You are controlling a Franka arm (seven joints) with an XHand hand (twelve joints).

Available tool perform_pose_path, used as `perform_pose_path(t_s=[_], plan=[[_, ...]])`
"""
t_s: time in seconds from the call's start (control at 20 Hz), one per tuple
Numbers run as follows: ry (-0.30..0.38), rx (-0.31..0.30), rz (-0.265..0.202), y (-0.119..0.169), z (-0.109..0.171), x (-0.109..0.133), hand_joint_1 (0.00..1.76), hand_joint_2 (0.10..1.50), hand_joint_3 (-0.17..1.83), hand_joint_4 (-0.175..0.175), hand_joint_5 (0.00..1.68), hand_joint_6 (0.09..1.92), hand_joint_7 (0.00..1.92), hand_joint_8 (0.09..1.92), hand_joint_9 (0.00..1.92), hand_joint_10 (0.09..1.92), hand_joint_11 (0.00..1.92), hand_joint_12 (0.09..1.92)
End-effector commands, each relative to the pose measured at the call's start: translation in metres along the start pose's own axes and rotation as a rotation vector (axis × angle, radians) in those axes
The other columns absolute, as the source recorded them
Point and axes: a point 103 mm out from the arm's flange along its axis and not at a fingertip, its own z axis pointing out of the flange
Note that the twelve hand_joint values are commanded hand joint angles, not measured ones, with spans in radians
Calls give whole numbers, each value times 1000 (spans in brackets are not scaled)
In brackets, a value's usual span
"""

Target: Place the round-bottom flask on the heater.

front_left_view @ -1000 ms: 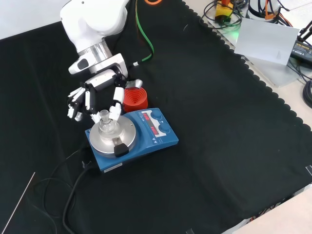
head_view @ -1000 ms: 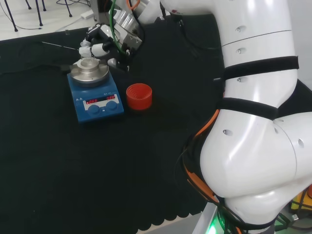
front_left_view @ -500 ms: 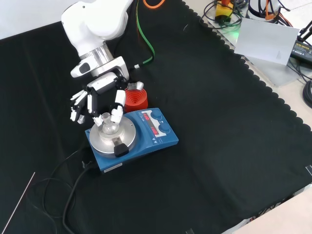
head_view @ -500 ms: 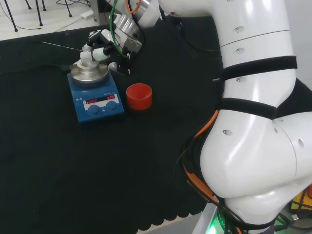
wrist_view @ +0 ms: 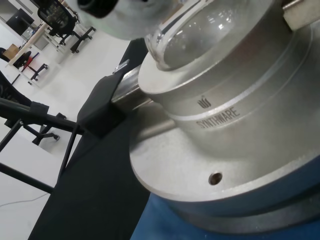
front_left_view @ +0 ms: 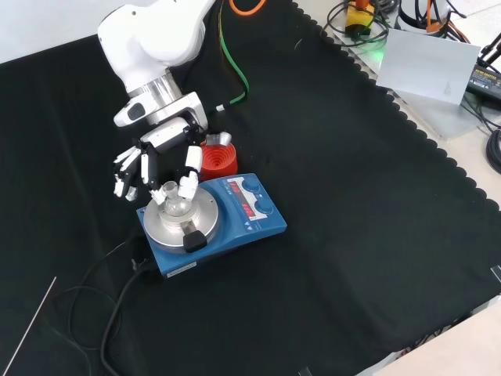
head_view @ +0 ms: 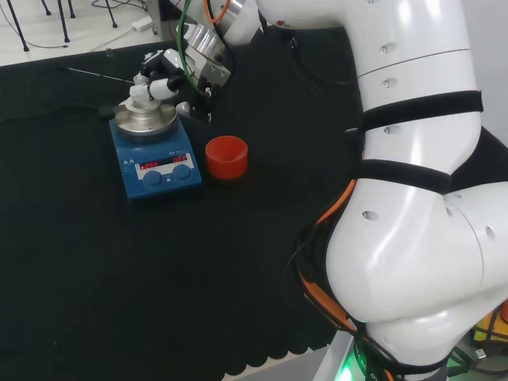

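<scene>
**A:** Start with the head view. Where does the flask stand?

**B:** The round-bottom flask (head_view: 141,97) sits on the metal block of the heater (head_view: 155,159), its neck pointing up. The hand (head_view: 163,75) is right against it, a finger and the thumb pinching the neck. The red stand (head_view: 227,156) is empty, just beside the heater on its right.

**A:** And the front view?

**B:** The same, more plainly. The flask (front_left_view: 173,203) rests in the middle of the round block, and the hand (front_left_view: 156,153) comes down from above with the thumb and one finger on either side of the neck; the other fingers spread out to the left, away from the glass. The red stand (front_left_view: 216,159) is behind the heater (front_left_view: 235,215).

**A:** Does the wrist view add anything?

**B:** It shows the glass bulb (wrist_view: 215,35) down in the well of the silver block (wrist_view: 235,145), with a blurred part of the hand (wrist_view: 125,15) close above it. Whether the bulb is fully seated I cannot tell.

**A:** So which step is this?

**B:** I judge it the placing itself, nearly done. The next move calls for parting finger and thumb evenly, so the neck is not tipped, then lifting the hand straight up clear of the flask.
</scene>
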Motion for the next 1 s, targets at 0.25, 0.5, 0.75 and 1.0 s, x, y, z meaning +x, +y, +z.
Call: perform_pose_path(t_s=[0.25, 0.5, 0.75, 1.0], plan=[[25, 43, -21, -4, 2, 1, 971, 766, 361, 57, 858, 776, 249, 490, 444, 575, 0, 1322], [18, 48, -24, -6, 1, 2, 916, 564, 655, 18, 662, 753, 206, 482, 394, 597, 0, 1266], [18, 48, -35, -9, -4, 6, 878, 537, 653, 13, 561, 694, 185, 478, 371, 601, 0, 1229], [8, 56, -27, -17, -10, 7, 815, 535, 580, 2, 464, 525, 148, 471, 326, 619, 0, 1169]])
